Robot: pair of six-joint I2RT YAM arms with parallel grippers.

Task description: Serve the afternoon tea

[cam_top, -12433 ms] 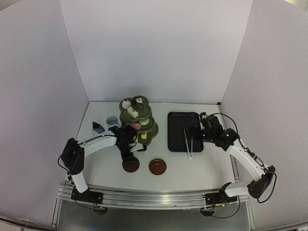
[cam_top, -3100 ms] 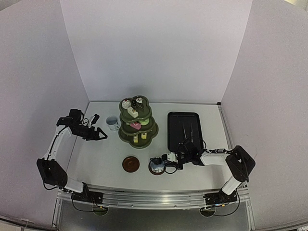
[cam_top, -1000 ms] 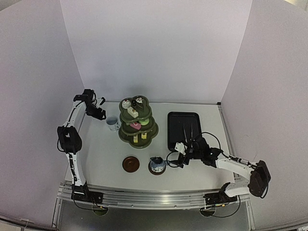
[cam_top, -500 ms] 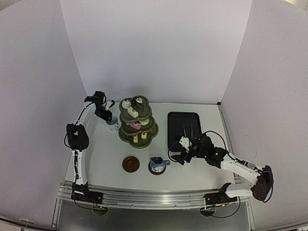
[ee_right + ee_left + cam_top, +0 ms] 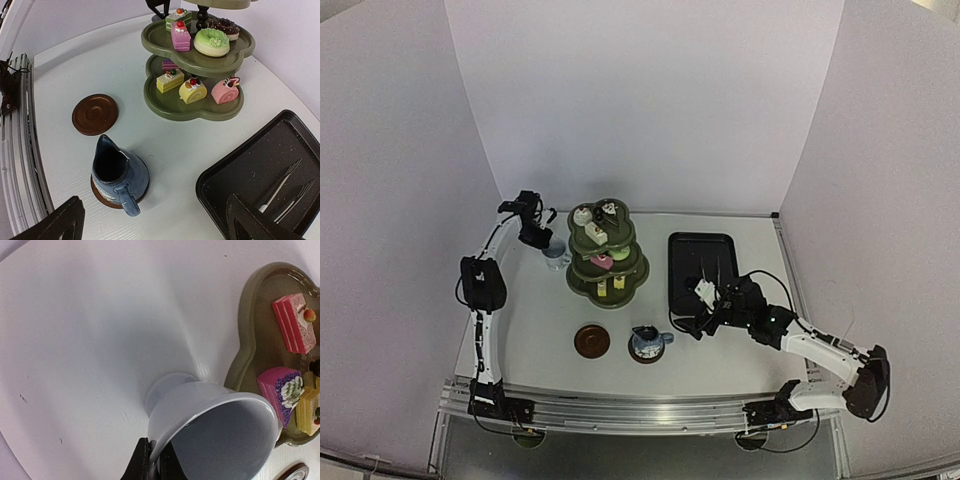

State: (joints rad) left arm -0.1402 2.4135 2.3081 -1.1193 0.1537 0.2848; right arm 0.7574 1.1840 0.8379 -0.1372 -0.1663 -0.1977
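Note:
The dark green three-tier stand (image 5: 582,285) holds small cakes and a green doughnut (image 5: 211,41) at the table's middle. Just left of it stands the white cup (image 5: 556,254), and my left gripper (image 5: 540,238) is shut on it. In the left wrist view the gripper (image 5: 152,462) pinches the white cup (image 5: 210,425) by its rim, next to the stand (image 5: 245,340). The small blue jug (image 5: 120,175) sits on a brown coaster (image 5: 100,196). A second coaster (image 5: 95,114) lies bare to its left. My right gripper (image 5: 155,212) hangs open, drawn back from the blue jug (image 5: 645,341).
A black rectangular tray (image 5: 685,285) lies right of the stand, with metal forks (image 5: 280,187) in it. White walls close in the table at the back and both sides. The left arm stretches far back along the left wall.
My left gripper has come down beside the stand and shut on the white cup's rim. The right arm has pulled back a little from the blue jug.

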